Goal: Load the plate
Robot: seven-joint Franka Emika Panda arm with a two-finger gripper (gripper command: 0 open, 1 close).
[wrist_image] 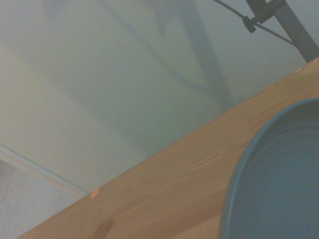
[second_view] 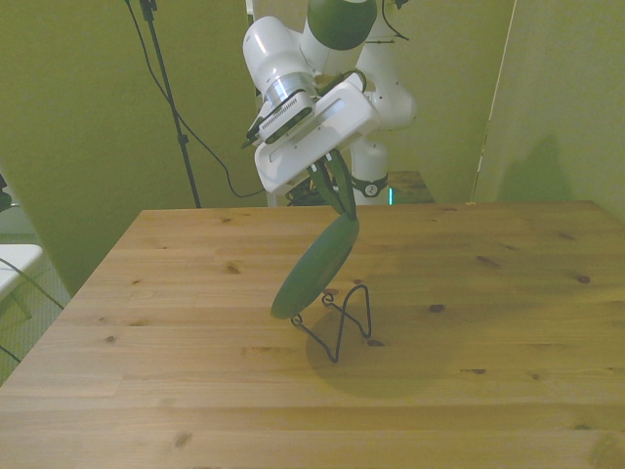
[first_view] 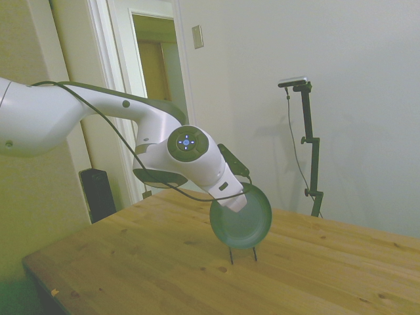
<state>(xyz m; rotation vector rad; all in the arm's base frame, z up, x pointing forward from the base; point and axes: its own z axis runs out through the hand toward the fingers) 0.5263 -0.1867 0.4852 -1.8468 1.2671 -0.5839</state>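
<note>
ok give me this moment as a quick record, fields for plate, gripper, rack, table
plate: dark green plate, held on edge and tilted, lower edge at the wire rack
gripper: gripper shut on the plate's upper rim
rack: thin dark wire rack standing on the table, just to the front view's right of the plate's lower edge
seated in rack: cannot tell
table: wooden table, nothing else seen on it
</note>
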